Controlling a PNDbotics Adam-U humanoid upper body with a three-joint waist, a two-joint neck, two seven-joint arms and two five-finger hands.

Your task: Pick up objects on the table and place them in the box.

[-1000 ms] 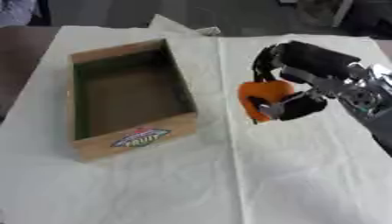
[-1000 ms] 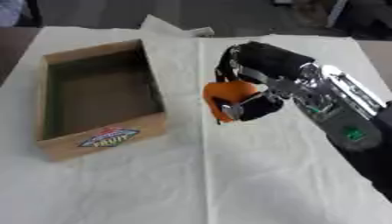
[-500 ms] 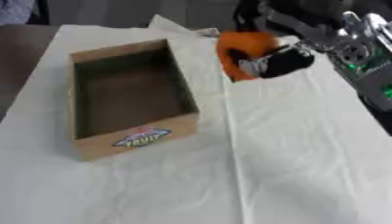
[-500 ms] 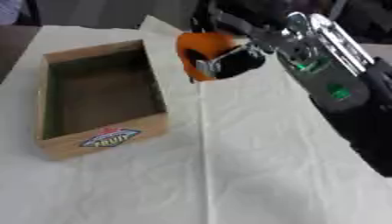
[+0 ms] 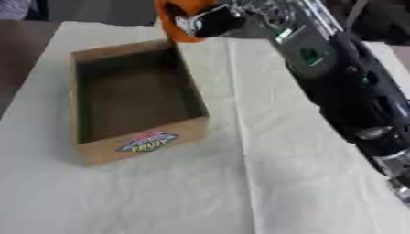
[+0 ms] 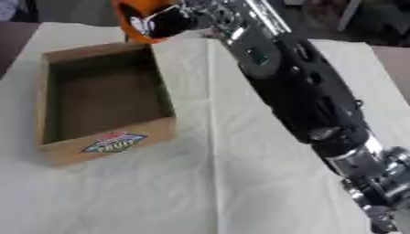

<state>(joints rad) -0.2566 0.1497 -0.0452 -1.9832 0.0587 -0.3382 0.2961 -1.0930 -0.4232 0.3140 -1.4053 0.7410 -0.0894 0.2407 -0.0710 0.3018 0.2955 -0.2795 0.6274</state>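
The right hand (image 5: 214,22) is curled round an orange thing (image 5: 175,18), high by the box's (image 5: 96,153) far right corner.

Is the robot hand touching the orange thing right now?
Touching. In the left eye view the right robot hand has its fingers curled around the orange thing, near the box's far corner.

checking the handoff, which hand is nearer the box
Right. The right hand holds an orange object at the box's far right corner. The left hand shows in neither view.
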